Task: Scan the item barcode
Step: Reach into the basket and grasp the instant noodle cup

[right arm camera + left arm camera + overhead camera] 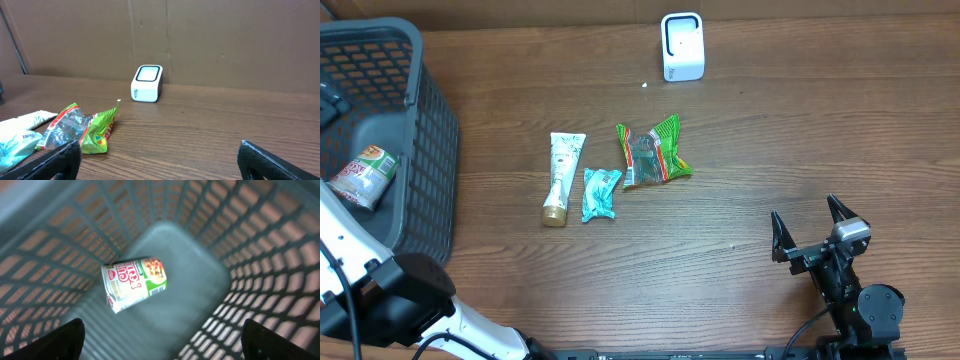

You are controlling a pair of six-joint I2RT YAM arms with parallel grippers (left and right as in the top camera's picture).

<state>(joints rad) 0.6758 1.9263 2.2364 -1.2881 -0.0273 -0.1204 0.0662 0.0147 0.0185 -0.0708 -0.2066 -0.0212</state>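
1. At upper left of the overhead frame, a grey basket [430, 150] holds a cup noodle [362, 177] lying on its side.
2. Mid-desk [770, 130] lie a tube [561, 178], a teal packet [600, 194] and a green packet [655, 152]. The white scanner [682, 46] stands at top centre, apart from them.
3. The left arm [345, 245] reaches into the basket, left jaws spread wide above the cup, gripping nothing.
4. The right arm [855, 290] sits lower right, right jaws open and empty.

A dark mesh basket [432, 130] stands at the wooden table's [770, 150] left, cardboard wall [225, 40] behind.
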